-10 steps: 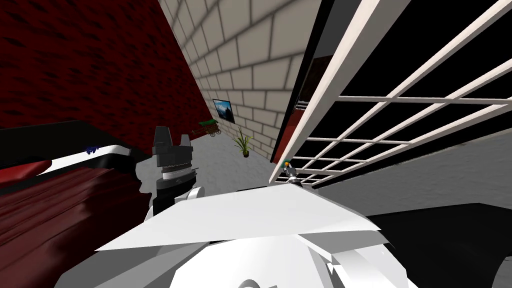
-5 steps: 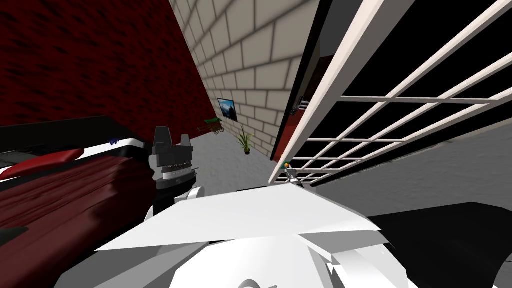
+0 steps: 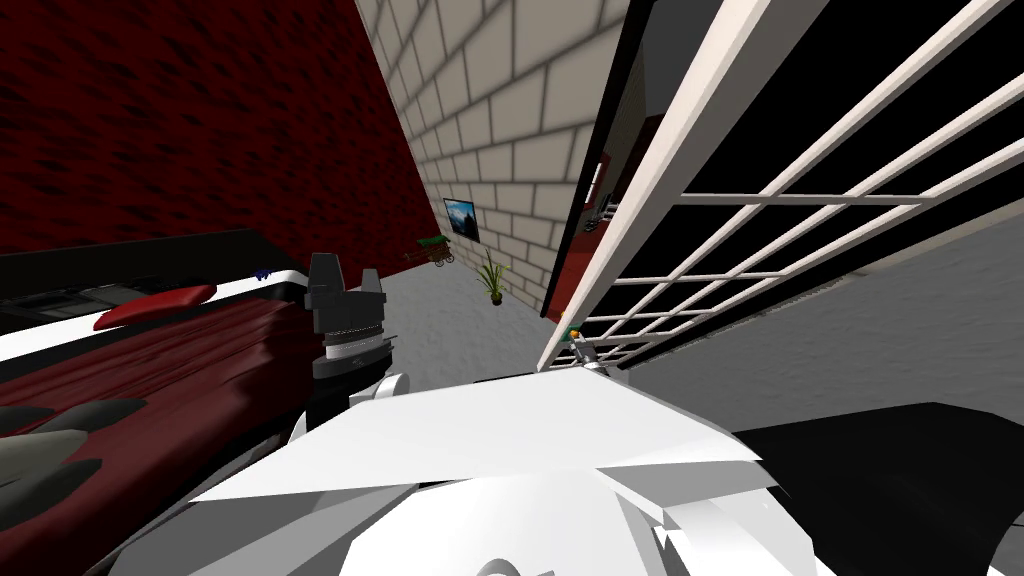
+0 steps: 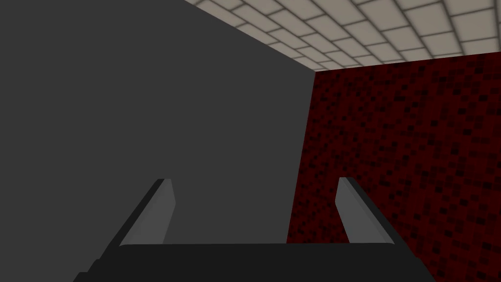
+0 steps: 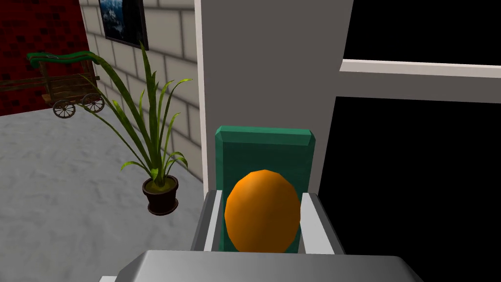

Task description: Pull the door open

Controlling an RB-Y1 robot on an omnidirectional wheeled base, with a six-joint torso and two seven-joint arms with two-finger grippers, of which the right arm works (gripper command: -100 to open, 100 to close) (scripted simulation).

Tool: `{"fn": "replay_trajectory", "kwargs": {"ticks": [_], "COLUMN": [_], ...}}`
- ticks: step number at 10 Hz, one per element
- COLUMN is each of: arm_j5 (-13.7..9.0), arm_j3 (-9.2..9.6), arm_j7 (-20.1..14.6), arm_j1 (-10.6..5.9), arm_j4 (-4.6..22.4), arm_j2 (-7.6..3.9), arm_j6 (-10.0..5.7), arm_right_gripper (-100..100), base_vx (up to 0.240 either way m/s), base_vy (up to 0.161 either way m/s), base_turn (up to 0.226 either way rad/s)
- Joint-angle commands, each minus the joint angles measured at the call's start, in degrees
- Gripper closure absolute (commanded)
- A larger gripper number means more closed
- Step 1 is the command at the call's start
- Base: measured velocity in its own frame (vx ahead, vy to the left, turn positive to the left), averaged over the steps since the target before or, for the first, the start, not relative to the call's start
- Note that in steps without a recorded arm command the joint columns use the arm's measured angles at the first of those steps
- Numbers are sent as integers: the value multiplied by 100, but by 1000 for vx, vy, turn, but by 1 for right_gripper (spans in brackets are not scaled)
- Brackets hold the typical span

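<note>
The grey mottled floor [image 5: 58, 205] carries a green leafy plant in a dark round pot [image 5: 159, 195], left of the right gripper [image 5: 262, 198], and a small wooden cart [image 5: 66, 93] beyond.

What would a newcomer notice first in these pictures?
The orange knob on its green plate, pinched by the right gripper, on the door. Then that door's pale grid over a black area, and the dark red wall to the left.
</note>
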Motion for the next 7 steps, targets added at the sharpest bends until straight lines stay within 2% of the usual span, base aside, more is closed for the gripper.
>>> {"fn": "replay_trajectory", "kwargs": {"ticks": [1,3,6,7], "arm_j5": [55,128,265,313], "arm_j3": [74,172,357,422], "arm_j7": [-67,-156,-323,-381], "arm_j1": [80,185,384,453], "arm_j4": [72,168,348,410], "arm_j2": [-46,-107,-222,-261], "arm_j6": [-193,-453,-918,-1116], "arm_right_gripper": [100,100,100,100], "base_vx": [-48,-52,-61,-71], "base_vy": [-4,-9,-18,-42], "base_turn": [22,11,9,9]}}
